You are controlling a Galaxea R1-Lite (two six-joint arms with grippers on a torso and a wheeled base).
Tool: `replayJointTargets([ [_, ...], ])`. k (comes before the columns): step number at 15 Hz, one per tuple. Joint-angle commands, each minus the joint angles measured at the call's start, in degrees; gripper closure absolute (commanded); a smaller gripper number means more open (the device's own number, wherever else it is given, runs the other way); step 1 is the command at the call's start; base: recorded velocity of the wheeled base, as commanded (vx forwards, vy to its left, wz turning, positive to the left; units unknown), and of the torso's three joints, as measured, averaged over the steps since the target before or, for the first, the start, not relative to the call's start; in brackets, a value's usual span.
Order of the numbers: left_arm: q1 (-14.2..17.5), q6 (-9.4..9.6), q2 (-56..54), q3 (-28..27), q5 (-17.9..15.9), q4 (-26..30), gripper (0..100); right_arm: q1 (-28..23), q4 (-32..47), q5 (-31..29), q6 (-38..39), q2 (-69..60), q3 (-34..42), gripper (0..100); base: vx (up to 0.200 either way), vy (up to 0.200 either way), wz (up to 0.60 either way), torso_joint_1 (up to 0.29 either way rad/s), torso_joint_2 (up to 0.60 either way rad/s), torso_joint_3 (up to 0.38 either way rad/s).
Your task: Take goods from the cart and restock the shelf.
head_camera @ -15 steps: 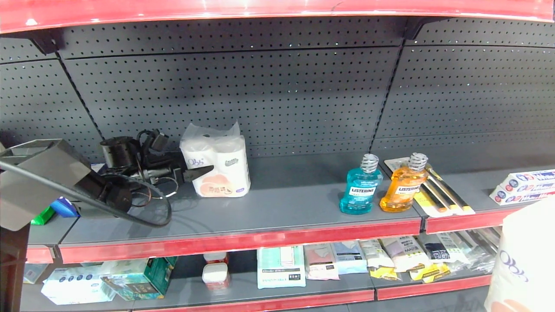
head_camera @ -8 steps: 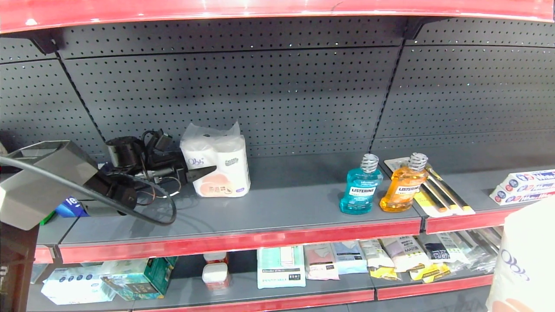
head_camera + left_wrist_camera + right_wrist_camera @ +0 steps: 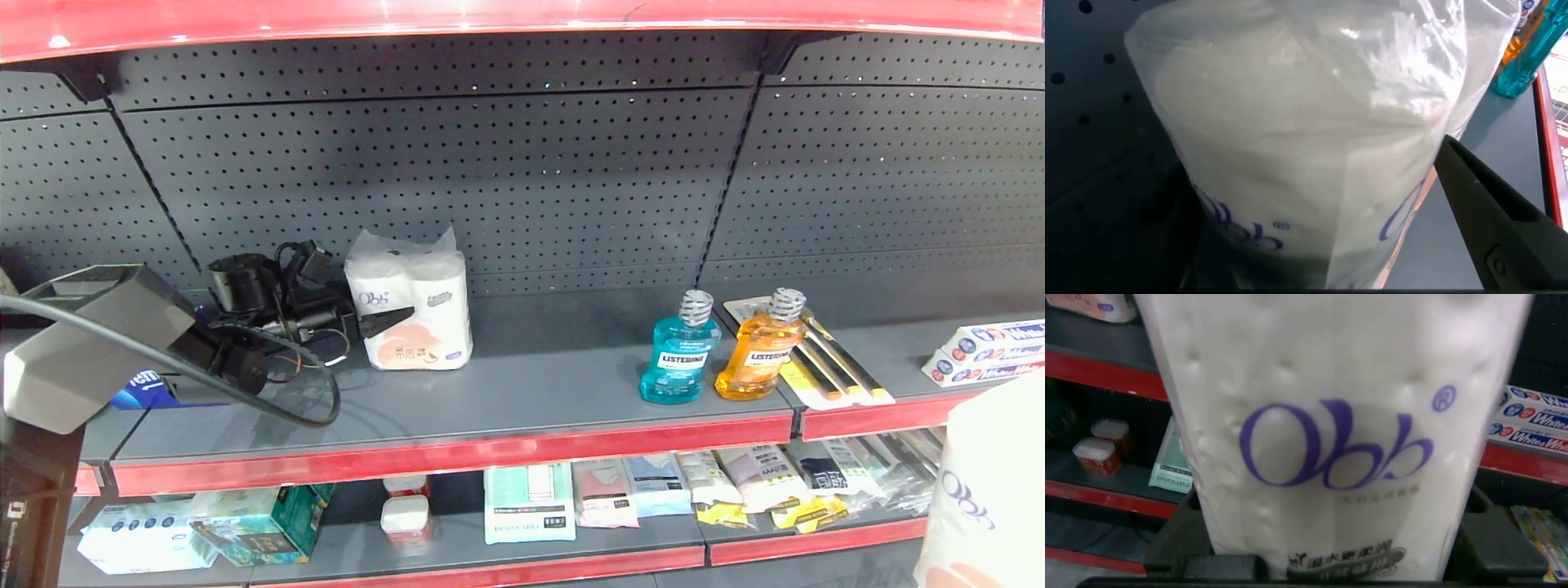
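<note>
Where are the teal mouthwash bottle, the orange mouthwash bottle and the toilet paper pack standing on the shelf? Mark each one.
teal mouthwash bottle [image 3: 680, 360]: head view, on its white label.
orange mouthwash bottle [image 3: 764, 358]: head view, on its white label.
toilet paper pack [image 3: 426, 314]: head view, on the front of its wrap.

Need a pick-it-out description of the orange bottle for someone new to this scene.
Find the grey middle shelf with the red front lip. Near its right end two mouthwash bottles stand side by side; it's the orange bottle, right of the teal bottle.
</note>
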Motion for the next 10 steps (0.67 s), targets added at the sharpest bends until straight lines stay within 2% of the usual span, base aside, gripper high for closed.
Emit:
replayJointTargets([
  [1, -0.3, -0.07, 0.0, 0.3, 0.0, 0.1, 0, 0.0, 0.0, 0.0, 0.0, 0.0, 0.0, 100, 0.000, 0.000, 0.00, 0.000, 0.00, 0.000],
  [6, -1.2, -0.77, 0.6, 0.3, -1.6, 0.1, 0, 0.0, 0.0, 0.0, 0.0, 0.0, 0.0, 100, 0.000, 0.000, 0.00, 0.000, 0.00, 0.000],
  [10, -1.2, -0.77, 1.1, 0.0, -1.5, 0.0, 0, 0.0, 0.0, 0.0, 0.0, 0.1, 0.1, 100, 0.000, 0.000, 0.00, 0.000, 0.00, 0.000],
])
